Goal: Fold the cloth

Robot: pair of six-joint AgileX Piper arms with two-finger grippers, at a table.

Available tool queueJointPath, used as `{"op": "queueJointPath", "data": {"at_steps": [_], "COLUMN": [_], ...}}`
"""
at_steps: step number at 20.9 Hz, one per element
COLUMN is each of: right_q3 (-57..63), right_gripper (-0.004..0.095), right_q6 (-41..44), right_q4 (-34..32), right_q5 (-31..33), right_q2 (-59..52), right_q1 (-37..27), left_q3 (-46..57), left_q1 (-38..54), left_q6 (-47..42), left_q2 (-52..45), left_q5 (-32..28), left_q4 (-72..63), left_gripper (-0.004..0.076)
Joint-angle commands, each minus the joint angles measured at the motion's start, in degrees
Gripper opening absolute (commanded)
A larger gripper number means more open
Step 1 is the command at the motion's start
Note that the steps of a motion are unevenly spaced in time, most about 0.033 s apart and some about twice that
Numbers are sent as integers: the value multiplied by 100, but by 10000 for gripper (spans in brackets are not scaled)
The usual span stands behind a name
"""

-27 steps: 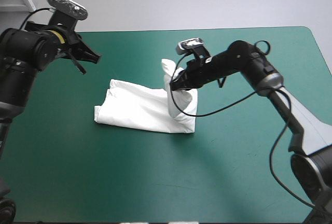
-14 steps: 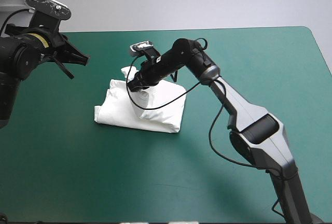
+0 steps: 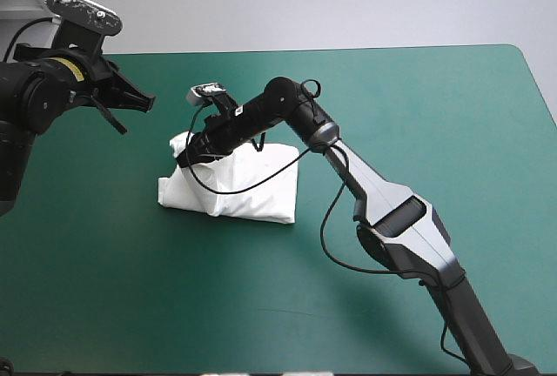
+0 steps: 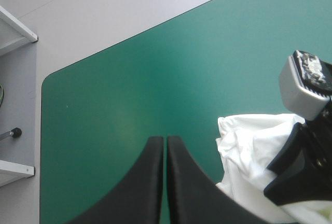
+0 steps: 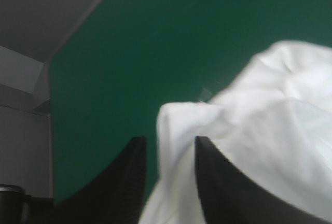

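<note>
The T-shirt (image 3: 252, 189) lies as a soft white bundle, roughly rectangular, left of the worktop's (image 3: 418, 106) middle and somewhat closer to the far edge than the near one. Its fabric is matte and wrinkled. The side facing the right edge is a fairly straight fold, and the end facing the left edge is puffed and rumpled.

My right gripper (image 3: 184, 157) is at the bundle's far left corner, its black fingers (image 5: 136, 154) parted around a raised flap of the T-shirt (image 5: 249, 130). In the right wrist view the white sheet rises between them in a creased ridge. That arm reaches in a long line from the near right corner, low over the bundle, with the wrist angled down toward the left edge.

My left gripper (image 4: 165, 140) has its fingers pressed together into one point and holds nothing. It hangs raised above the far left corner (image 3: 144, 99), apart from the T-shirt (image 4: 244, 146).

The smooth teal-green cover lies bare over the whole right half and along the near edge. Only a narrower strip separates the bundle from the left edge.
</note>
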Motion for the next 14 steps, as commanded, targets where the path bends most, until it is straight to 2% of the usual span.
{"op": "queueJointPath", "data": {"at_steps": [1, 2, 3, 4, 5, 6, 7, 9, 13, 14], "right_q3": [-212, -212, -212, -212, -212, -212, -198, -35, 1350, 2049], "right_gripper": [619, 728, 709, 644, 526, 486, 434, 422, 422, 422], "right_q6": [-205, -173, -8, 103, 248, 345, 479, 821, 838, 744], "right_q4": [667, 541, 402, 257, -99, -339, -866, -2095, -2333, -2360], "right_q5": [-97, -25, -25, -25, -15, -15, -2, -2, -13, -25], "right_q2": [-437, -437, -447, -457, -552, -616, -764, -1242, -2292, -2697], "right_q1": [10, 10, 10, -17, -65, -98, -153, -244, -463, -562], "left_q3": [-131, -131, -131, -131, -131, -131, -131, -131, -131, -131], "left_q1": [3, 3, 3, 3, 3, 3, 3, 3, 3, 3], "left_q6": [-107, -105, -105, -105, -86, -78, -78, -78, -78, -88], "left_q2": [-150, -150, -150, -150, -150, -150, -161, -161, -161, -161], "left_q5": [-289, -245, -217, -173, -134, -113, -113, -113, -152, -169], "left_q4": [-19, -19, -19, -19, -19, 1, 15, 32, 32, 32], "left_gripper": [19, 19, 19, 19, 19, 19, 19, 20, 19, 19]}}
